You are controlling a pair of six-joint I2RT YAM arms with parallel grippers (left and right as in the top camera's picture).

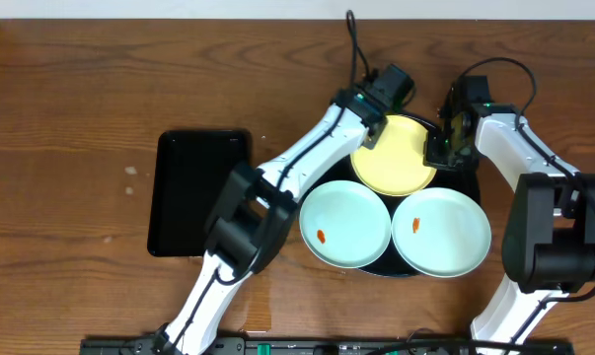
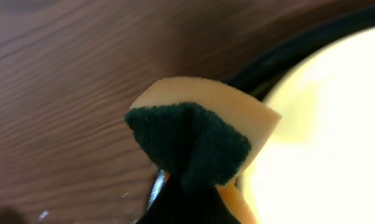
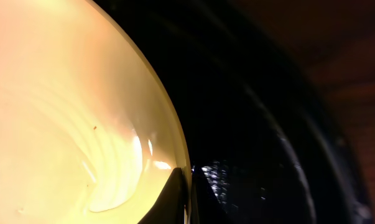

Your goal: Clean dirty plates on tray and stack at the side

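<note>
The left gripper (image 1: pixel 374 131) is pinching a folded sponge (image 2: pixel 199 127) at the far-left edge of the yellow plate (image 1: pixel 396 160). The right gripper (image 1: pixel 442 146) is seemingly clamping that plate's right rim (its view is dark) on the tray (image 1: pixel 472 185). The sponge is lifted, and next it needs carrying off to the left. Two smeared mint plates (image 1: pixel 344 225) are waiting nearer.

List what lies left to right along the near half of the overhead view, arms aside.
Small rectangular glossy black tray → pale mint-blue round plate with an orange smear → second pale mint-blue round plate, also smeared orange.
</note>
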